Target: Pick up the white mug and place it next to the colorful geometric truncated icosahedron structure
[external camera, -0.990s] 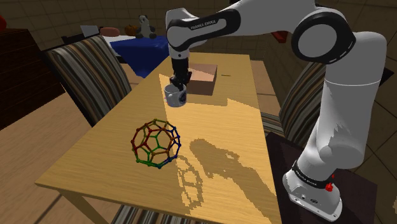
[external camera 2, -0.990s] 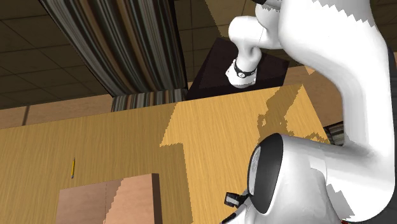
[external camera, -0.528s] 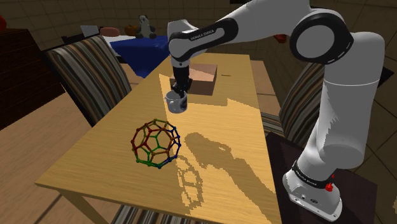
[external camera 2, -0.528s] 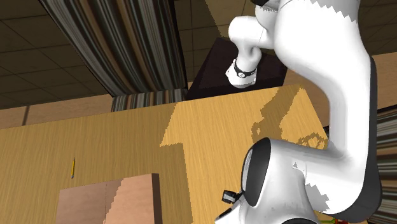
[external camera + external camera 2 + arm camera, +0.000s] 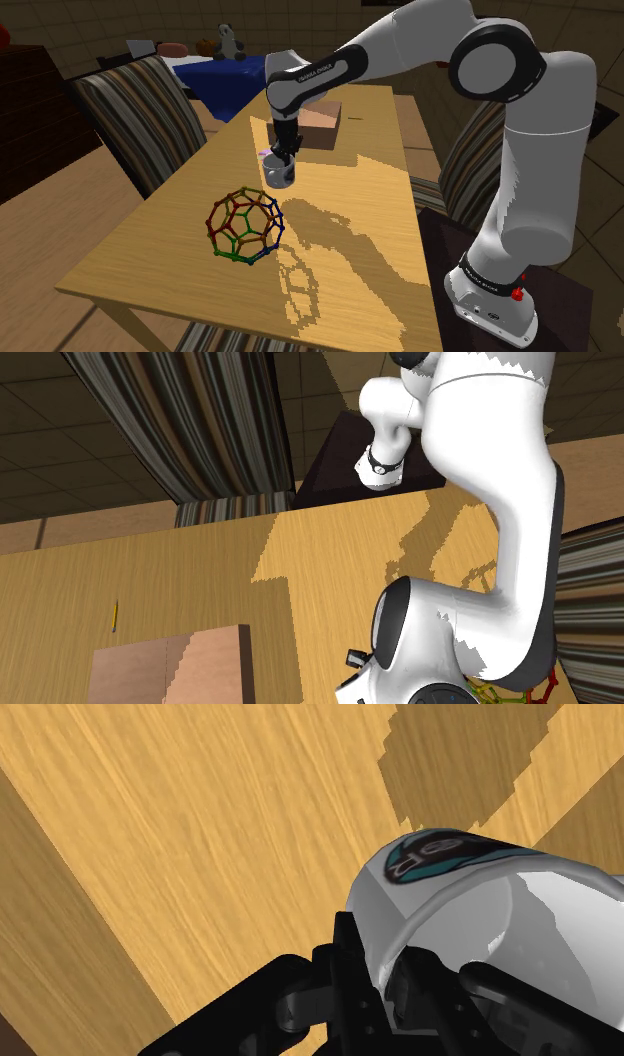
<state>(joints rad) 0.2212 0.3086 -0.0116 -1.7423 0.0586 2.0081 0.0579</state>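
A white mug (image 5: 279, 173) with a teal and black emblem hangs from my gripper (image 5: 279, 156), which is shut on its rim. In the wrist view one black finger (image 5: 346, 966) presses the outside of the mug (image 5: 470, 904) wall and the other sits inside the rim. The colourful wire truncated icosahedron (image 5: 244, 227) stands on the wooden table (image 5: 150, 262), a short way in front of the mug toward the shoulder view's lower left. A red and yellow corner of the icosahedron (image 5: 522, 694) peeks out under the arm in the second exterior view.
A brown box (image 5: 318, 122) lies behind the mug, and the same box (image 5: 170, 667) is in the second exterior view with a small yellow stick (image 5: 116, 614) near it. Striped chairs (image 5: 130, 110) flank the table. The arm's base (image 5: 495, 300) is at lower right.
My gripper has carried the mug away from the brown box, toward the icosahedron. The arm's elbow has swung along with it in the second exterior view.
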